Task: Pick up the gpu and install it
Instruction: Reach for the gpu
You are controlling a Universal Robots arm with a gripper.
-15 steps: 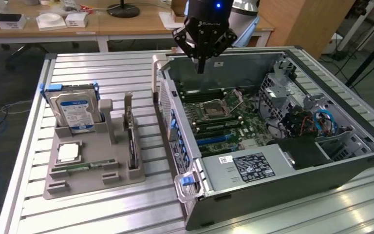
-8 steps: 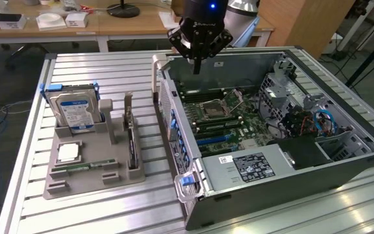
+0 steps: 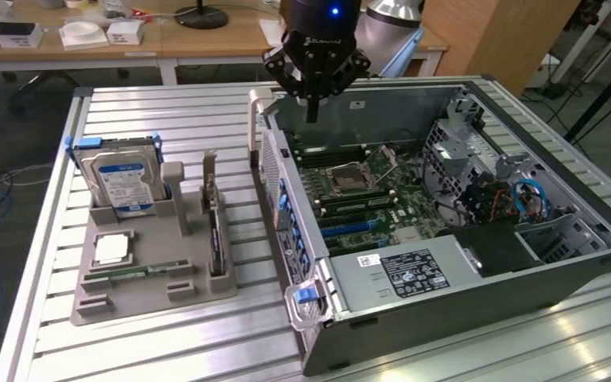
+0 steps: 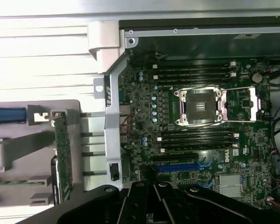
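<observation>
Exterior view: note clenched, empty fingers (image 3: 312, 110) hovering over computer case (image 3: 496, 306). Find gpu (image 3: 216, 239) upright in grey holder (image 3: 125, 298) just beside case, well apart from fingers, untouched. Judge nothing done yet: grasp, carry, install all left.

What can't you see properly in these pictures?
- gpu: it stands on edge in the grey holder, so both views show its thin edge and not its flat face.
- hard drive: the writing on its label is too small to read in the exterior view.
- motherboard: in the wrist view, part of it is covered by the dark body of the claw.
</observation>
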